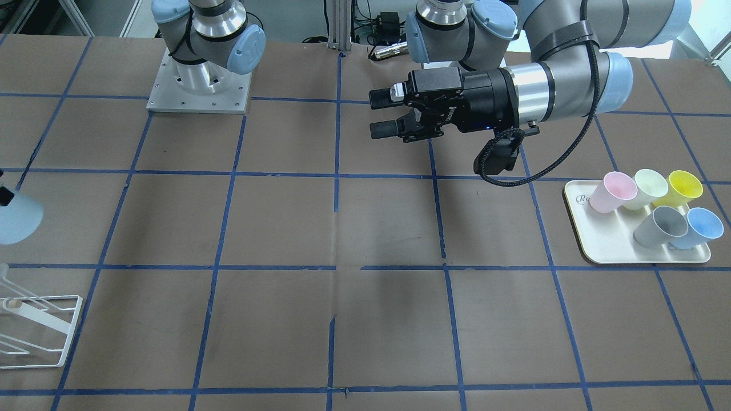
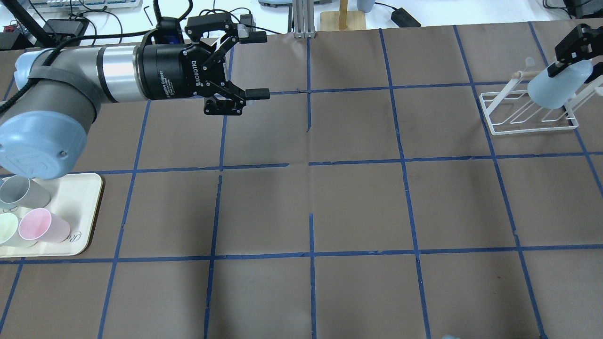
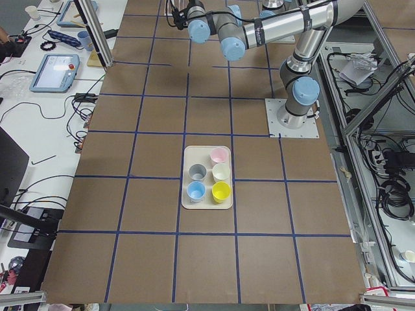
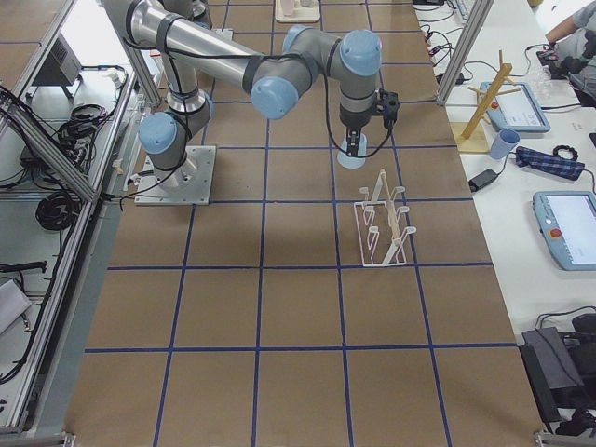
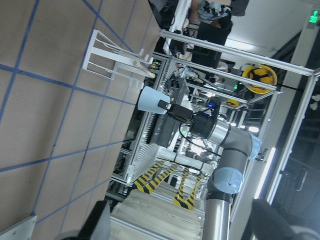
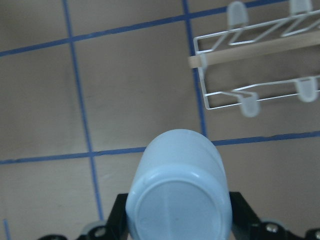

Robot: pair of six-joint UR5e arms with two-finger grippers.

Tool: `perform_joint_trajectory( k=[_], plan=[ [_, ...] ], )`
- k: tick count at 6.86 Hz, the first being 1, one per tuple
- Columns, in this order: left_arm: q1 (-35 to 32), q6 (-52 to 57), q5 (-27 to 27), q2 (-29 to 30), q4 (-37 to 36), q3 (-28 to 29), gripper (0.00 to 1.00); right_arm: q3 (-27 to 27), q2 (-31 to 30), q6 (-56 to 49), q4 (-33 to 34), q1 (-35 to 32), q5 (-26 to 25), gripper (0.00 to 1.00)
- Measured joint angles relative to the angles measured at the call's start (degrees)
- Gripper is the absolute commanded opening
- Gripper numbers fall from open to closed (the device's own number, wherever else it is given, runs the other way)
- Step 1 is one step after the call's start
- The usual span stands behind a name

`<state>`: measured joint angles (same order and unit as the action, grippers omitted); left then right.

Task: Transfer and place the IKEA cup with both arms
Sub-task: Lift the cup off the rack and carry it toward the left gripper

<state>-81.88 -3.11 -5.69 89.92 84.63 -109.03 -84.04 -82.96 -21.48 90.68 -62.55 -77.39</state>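
My right gripper (image 2: 565, 66) is shut on the pale sky-blue IKEA cup (image 2: 556, 89). It holds the cup mouth-down, above the table by the white wire rack (image 2: 527, 113). The right wrist view shows the cup's base (image 6: 177, 192) between the two fingers (image 6: 241, 210), with the rack (image 6: 250, 75) just beyond. The cup also shows at the left edge of the front view (image 1: 14, 217) and in the right side view (image 4: 352, 154). My left gripper (image 1: 380, 114) is open and empty, held level above the table's middle. It also shows in the overhead view (image 2: 254, 63).
A cream tray (image 1: 605, 245) on my left side holds pink, pale green, yellow and grey cups and a second blue cup (image 1: 699, 228). The right arm's base plate (image 1: 197, 94) stands at the table's robot side. A wooden stand (image 4: 484, 112) is beyond the table edge.
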Motion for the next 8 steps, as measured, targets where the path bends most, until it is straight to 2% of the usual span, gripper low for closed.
perform_joint_trajectory(
  k=[2,4,6,8],
  plan=[
    [0.01,-0.45,2.23,0.21,-2.58,-0.85,1.00,3.73,-1.38,0.45,-8.22,-7.78,13.17,0.44],
    [-0.28,-0.57,5.22,0.25,-2.95,-0.97,1.00,3.78,-0.48,0.06,-9.42,-13.83,31.07,0.40],
    [-0.11,-0.58,6.50,0.26,-3.00,-0.86,1.00,2.15,1.67,-2.37,-8.49,-15.85,47.27,0.42],
    [-0.14,-0.60,6.72,0.41,-3.08,-0.59,1.00,-2.86,1.42,-6.81,-7.87,-17.33,57.18,0.41]
  ],
)
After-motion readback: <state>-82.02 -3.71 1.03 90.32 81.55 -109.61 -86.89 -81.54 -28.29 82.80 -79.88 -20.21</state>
